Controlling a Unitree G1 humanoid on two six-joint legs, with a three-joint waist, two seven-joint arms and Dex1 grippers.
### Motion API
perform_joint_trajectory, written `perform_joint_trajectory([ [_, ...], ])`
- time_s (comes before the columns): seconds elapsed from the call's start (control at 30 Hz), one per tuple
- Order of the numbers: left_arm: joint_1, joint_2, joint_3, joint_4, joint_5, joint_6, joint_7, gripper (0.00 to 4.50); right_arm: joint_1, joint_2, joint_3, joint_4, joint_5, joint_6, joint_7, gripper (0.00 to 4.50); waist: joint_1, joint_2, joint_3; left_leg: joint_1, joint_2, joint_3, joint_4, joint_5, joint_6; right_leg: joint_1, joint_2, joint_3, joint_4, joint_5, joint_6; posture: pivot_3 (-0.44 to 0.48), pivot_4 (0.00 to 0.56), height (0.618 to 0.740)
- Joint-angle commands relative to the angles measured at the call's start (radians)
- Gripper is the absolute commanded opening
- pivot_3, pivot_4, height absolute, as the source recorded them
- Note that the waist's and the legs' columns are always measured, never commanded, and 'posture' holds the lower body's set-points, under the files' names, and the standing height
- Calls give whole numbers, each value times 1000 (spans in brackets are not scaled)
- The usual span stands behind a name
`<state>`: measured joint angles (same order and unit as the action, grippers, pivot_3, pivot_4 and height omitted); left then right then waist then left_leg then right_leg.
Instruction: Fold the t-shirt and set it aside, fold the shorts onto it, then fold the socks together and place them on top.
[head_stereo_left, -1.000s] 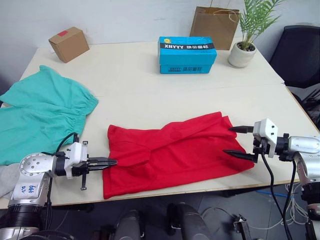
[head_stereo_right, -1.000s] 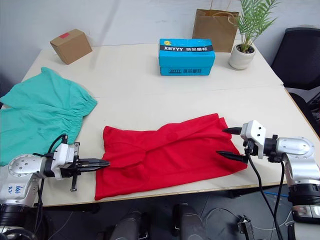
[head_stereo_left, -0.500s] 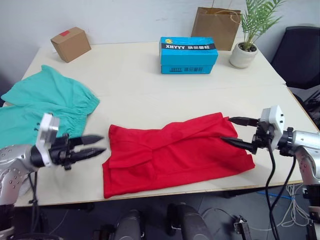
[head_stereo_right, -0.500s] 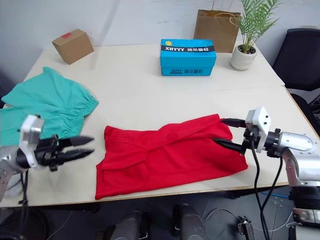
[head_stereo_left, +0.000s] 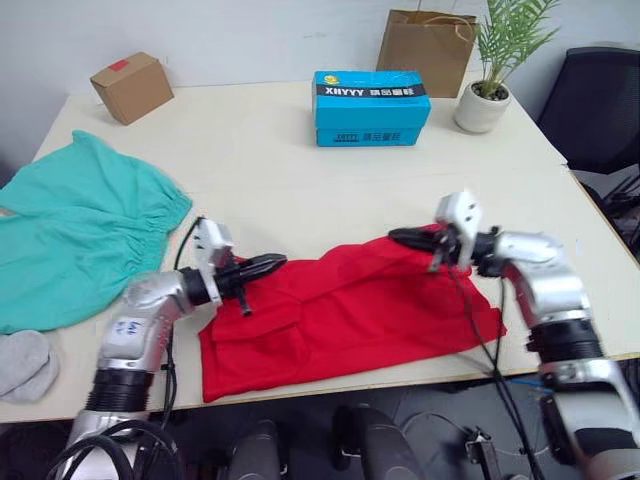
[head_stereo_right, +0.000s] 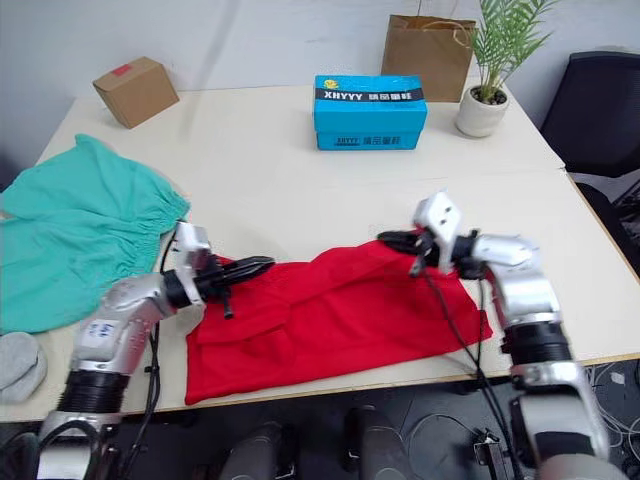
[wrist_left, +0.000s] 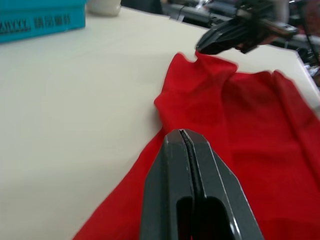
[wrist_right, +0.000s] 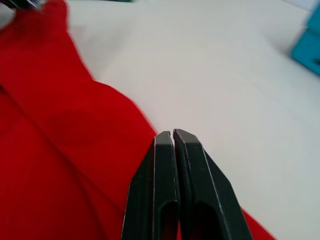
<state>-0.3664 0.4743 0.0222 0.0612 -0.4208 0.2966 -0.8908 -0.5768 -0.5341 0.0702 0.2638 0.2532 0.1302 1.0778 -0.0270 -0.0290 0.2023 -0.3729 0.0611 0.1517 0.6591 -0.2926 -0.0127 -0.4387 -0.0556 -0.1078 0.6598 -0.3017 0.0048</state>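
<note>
1. Left end effector sits at the far left corner of the t-shirt, centre-left of the frame, jaws pressed together; its wrist view shows the fingers shut with red cloth right at the tips, but they are above the cloth and hold nothing.
2. Right end effector does the same at the far right corner, fingers closed; both corners still lie on the table, the aim likely being to carry the far edge over for a fold.
3. The t-shirt lies lengthwise across the lower middle of the table.
4. The shorts wait at the left edge, partly cut off.
5. The socks peek in at lower left, cropped.
</note>
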Motion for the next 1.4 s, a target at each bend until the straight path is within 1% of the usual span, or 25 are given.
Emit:
perform_joint_trajectory([
  [0.03,35,-37,21,-9,31,-17,96,0,76,38,8,-46,-43,-70,-80,37,1,0,0,0,0,0,1,0,0,0,0,0,0,0,0,0,150,740],
  [0.13,92,-37,7,-18,77,-29,132,0,98,79,-10,29,-106,-161,-197,37,-4,0,0,2,-1,0,2,-2,4,2,-2,0,0,0,1,0,150,740],
  [0.2,115,-38,9,-4,112,-50,171,0,98,78,-35,89,-131,-211,-253,37,-5,0,0,2,-1,2,2,-2,4,2,-3,1,0,2,0,0,150,740],
  [0.27,123,-66,44,22,121,-68,242,0,107,46,-58,164,-151,-277,-279,37,-2,0,0,3,-1,2,2,-2,4,3,-2,1,1,2,-1,0,150,740],
  [0.33,100,-140,134,55,63,-47,361,0,114,6,-90,246,-147,-323,-287,37,0,0,0,6,-1,1,1,-4,7,6,-2,0,0,2,-1,0,150,740],
  [0.4,79,-186,196,86,29,-25,432,0,108,-31,-130,332,-142,-365,-313,37,3,-1,-1,7,-2,-1,2,-4,8,10,-2,0,-1,2,0,0,150,740],
  [0.5,66,-182,193,116,57,-23,444,0,97,-73,-180,441,-131,-394,-347,37,1,-2,-2,8,-2,-2,2,-4,8,10,-2,0,-1,3,0,0,150,740],
  [0.57,43,-184,203,152,51,-3,463,0,91,-111,-216,530,-124,-401,-361,37,1,-2,-3,8,-2,-1,2,-3,6,11,-2,0,-1,3,0,0,150,740],
  [0.67,25,-176,209,181,51,0,469,0,71,-124,-243,581,-113,-411,-376,37,1,-3,-3,11,-2,-1,1,-2,4,14,-2,0,-1,3,0,0,150,740],
  [0.73,16,-165,216,178,44,-3,456,0,57,-119,-256,560,-96,-402,-378,37,-2,-2,-3,15,-2,-1,0,-3,6,16,-2,0,-2,3,0,0,150,740],
  [0.8,4,-153,232,157,13,-25,411,0,53,-111,-260,487,-68,-387,-353,37,-4,-2,-3,16,-2,0,-3,-3,6,16,-1,1,-2,3,1,0,150,740],
  [0.9,0,-119,249,81,-53,-16,319,0,68,-77,-237,293,4,-338,-271,37,-10,-3,-3,14,-2,1,-8,4,-2,12,0,3,-2,3,1,0,150,740],
  [0.97,2,-87,240,36,-89,4,247,0,84,-40,-200,132,33,-253,-260,37,-9,-3,-3,14,-1,2,-11,5,-5,10,2,3,-2,3,0,0,150,740],
  [1.03,8,-57,218,-10,-110,31,187,0,100,-6,-143,18,20,-194,-256,37,-6,-3,-3,14,3,1,-12,5,-8,9,5,3,-3,2,0,0,150,740],
  [1.1,18,-41,186,-52,-119,59,148,0,104,34,-104,-27,-9,-164,-285,37,-2,-3,-3,14,5,0,-12,4,-9,9,8,3,-5,2,-1,0,150,740],
  [1.17,32,-35,144,-77,-97,60,126,0,112,75,-74,-45,-38,-140,-325,37,-1,-3,-3,14,5,0,-12,4,-9,10,8,3,-5,1,-2,0,150,740],
  [1.23,47,-33,89,-77,-44,51,127,0,127,112,-27,-43,-101,-157,-370,37,2,-3,-3,13,4,0,-12,3,-8,10,7,3,-5,1,-2,0,150,740],
  [1.3,64,-44,43,-70,8,26,141,0,152,131,-7,-36,-145,-180,-409,37,0,-3,-3,13,3,0,-12,3,-7,10,6,4,-6,1,-2,0,150,740],
  [1.4,89,-67,14,-70,35,7,160,0,191,126,-15,-24,-177,-193,-447,37,0,-3,-3,11,3,0,-12,2,-6,9,6,4,-7,1,-2,0,150,740],
])
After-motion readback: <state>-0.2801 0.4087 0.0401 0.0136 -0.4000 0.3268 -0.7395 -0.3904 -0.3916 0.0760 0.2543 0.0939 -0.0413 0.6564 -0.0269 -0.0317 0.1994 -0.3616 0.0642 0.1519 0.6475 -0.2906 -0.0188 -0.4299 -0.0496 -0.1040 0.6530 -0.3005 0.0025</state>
